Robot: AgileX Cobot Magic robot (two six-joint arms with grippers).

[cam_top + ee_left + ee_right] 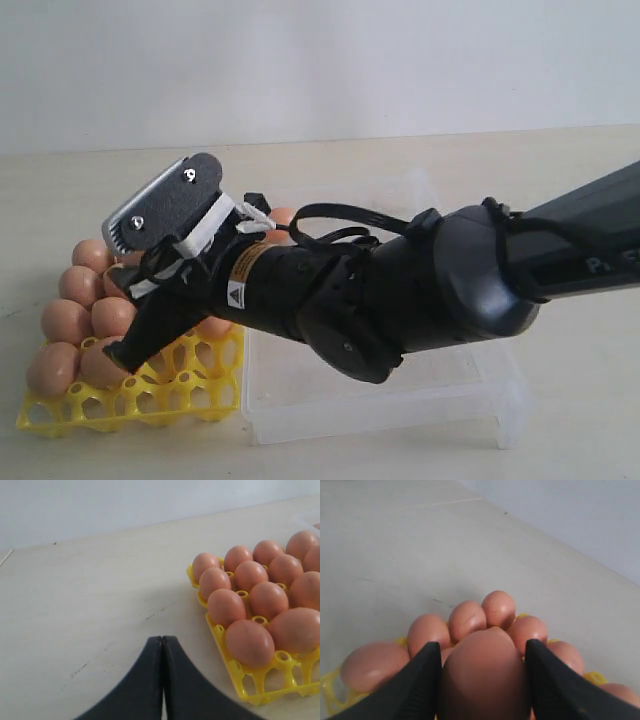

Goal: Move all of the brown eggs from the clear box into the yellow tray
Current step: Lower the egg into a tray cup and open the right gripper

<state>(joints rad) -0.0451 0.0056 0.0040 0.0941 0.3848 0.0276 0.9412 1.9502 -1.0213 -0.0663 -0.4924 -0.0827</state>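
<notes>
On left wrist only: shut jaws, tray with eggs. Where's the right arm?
Observer: Over the yellow tray. The right gripper has its jaws clamped on a brown egg.
Operator: Any free cups?
Observer: Yes, the exterior view shows open cups along the tray's camera-side edge.
Operator: Clear box?
Observer: The clear box lies beside the tray, with the right arm across it. A lone egg peeks out behind the arm; can't tell whether it's in the box or the tray.
</notes>
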